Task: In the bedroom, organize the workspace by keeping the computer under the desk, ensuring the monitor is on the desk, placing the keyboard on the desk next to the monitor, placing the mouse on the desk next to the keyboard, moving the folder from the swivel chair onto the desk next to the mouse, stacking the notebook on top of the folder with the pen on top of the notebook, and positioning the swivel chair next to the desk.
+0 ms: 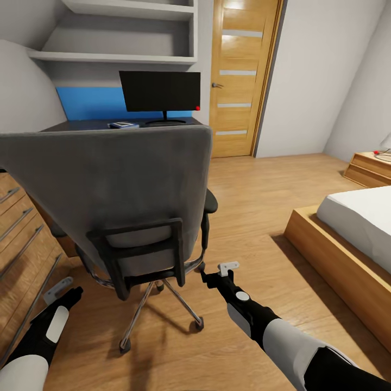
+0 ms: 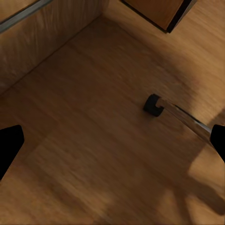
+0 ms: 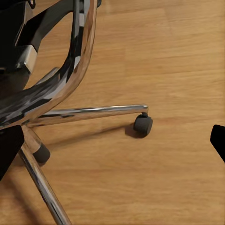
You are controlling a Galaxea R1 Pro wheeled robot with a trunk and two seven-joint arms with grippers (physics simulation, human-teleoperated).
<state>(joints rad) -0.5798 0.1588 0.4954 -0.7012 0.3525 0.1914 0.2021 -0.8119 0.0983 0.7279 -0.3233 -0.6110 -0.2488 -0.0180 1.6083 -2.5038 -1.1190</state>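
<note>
Swivel chair (image 1: 136, 201) sits right in front of the worktop (image 1: 81, 125), backrest facing us. Both tools, left (image 1: 68, 290) and right (image 1: 209, 274), look spread wide, holding nothing. I'd grab the back frame low and push slowly.

Close view down onto a light wood floor (image 3: 178, 61) with the underside of a swivel chair (image 3: 61, 89) at one side. A curved chrome frame sweeps across the corner of the picture, reflecting dark shapes. From beneath it, shiny chrome legs spread out over the boards. One leg runs nearly level and ends in a black castor (image 3: 143, 124) resting on the floor, with a soft shadow beside it. A second castor (image 3: 41, 153) sits partly hidden behind another leg that runs toward the picture's edge. Two black fingertips (image 3: 9, 145) of the right gripper (image 3: 112, 143) show at opposite edges, set wide apart with a chrome leg and a castor between them.
</note>
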